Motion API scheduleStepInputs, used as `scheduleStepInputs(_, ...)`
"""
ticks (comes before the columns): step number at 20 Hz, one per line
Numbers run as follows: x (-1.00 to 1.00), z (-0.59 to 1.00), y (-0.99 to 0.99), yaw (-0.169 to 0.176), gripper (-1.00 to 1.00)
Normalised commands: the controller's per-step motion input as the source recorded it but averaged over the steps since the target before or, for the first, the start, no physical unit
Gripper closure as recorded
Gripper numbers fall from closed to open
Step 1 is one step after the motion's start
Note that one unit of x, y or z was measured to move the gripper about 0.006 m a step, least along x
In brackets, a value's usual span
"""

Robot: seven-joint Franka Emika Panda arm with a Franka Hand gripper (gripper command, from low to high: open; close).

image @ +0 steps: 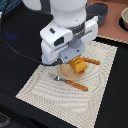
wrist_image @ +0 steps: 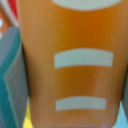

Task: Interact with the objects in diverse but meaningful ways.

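Woven placemat (image: 45,90) below — gripper (image: 76,64) fingers clamped on orange block (wrist_image: 72,60), pale-striped.

Knife (image: 77,85) and fork (image: 91,61) flank the plate (image: 67,74); placemat (image: 45,87) beyond lies open.

Orange bread-like block (image: 77,65) is held above a round tan plate (image: 69,73) near the middle of a pale woven mat, partly hidden under the robot's wrist. Up close in the wrist view the block (wrist_image: 75,60) fills the pic: smooth orange face w/ pale horizontal bars across it, standing upright, its edges blurred.
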Motion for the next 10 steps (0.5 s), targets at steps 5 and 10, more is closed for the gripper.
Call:
scheduleStepInputs(5, -0.19, 0.25, 0.95, 0.036, 1.00)
scheduleStepInputs(10, -0.56, 0.20, 0.87, 0.012, 1.00)
